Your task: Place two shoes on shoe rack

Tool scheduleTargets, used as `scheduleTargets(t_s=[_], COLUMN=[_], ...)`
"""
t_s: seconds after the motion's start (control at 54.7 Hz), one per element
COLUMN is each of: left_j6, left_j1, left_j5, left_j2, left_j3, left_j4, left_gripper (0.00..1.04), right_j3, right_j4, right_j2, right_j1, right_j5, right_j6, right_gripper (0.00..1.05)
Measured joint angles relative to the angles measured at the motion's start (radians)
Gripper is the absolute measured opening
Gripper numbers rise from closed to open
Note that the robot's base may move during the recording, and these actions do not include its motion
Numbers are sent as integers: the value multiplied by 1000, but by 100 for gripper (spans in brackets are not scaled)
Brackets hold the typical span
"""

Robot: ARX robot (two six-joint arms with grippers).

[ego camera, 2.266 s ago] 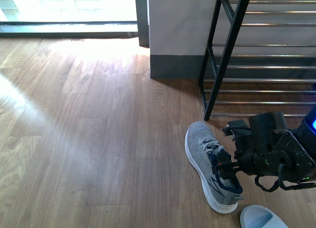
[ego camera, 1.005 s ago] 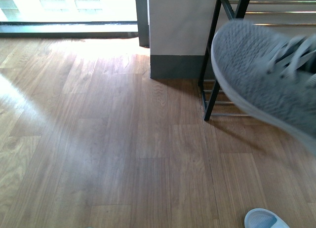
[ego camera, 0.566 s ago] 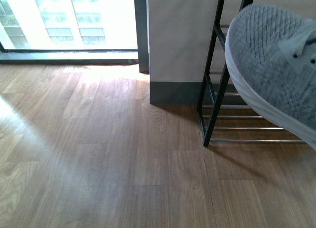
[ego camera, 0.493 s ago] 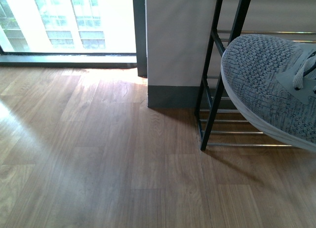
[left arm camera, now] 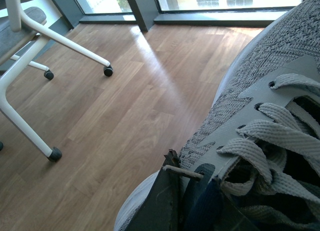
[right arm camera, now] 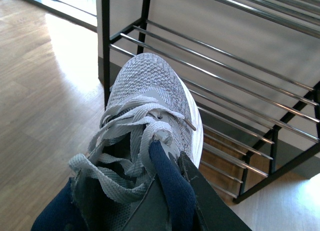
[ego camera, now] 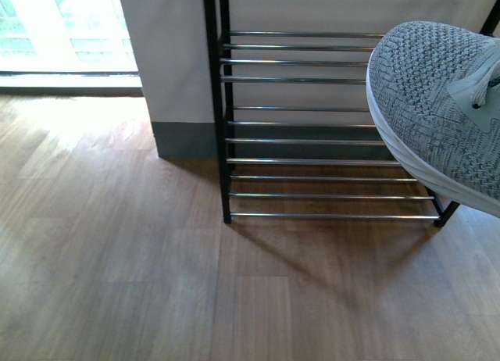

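The shoe rack (ego camera: 224, 142) now stands at the centre and right of our front view. Our right gripper (right arm camera: 167, 166) pinches one shoe (ego camera: 437, 103), our left gripper (left arm camera: 187, 186) the other shoe (left arm camera: 260, 81); drooping toes could snag the rods (ego camera: 328, 217).

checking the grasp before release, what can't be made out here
- Front view: the shoe's heel and holder lie beyond the right edge.
- Left wrist view: left pincer tips hidden by shoe and lower edge.
- Front view: shoe rack top tiers cut off by the upper edge.

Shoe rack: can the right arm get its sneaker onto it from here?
Probably yes: the right gripper holds the sneaker toe-first toward the shoe rack, whose visible rods are bare, with nothing between.
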Motion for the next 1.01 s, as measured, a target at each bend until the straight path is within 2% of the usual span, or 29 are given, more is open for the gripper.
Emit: scheduleTargets(t_s=[0.256, 0.512, 1.005], left_j6=[0, -2, -2], left_j1=[0, -5, -1], left_j5=[-8, 7, 0], left_j2=[-1, 5, 3], left_j3=[0, 0, 0], left_j4=[0, 0, 0], left_gripper=[2, 2, 2], right_j3=[0, 0, -1], right_j4=[0, 0, 0], right_j2=[0, -1, 0], right_j1=[2, -4, 2], right_j5=[-12, 16, -10], right_j6=[0, 0, 0], right_gripper=[1, 1, 1])
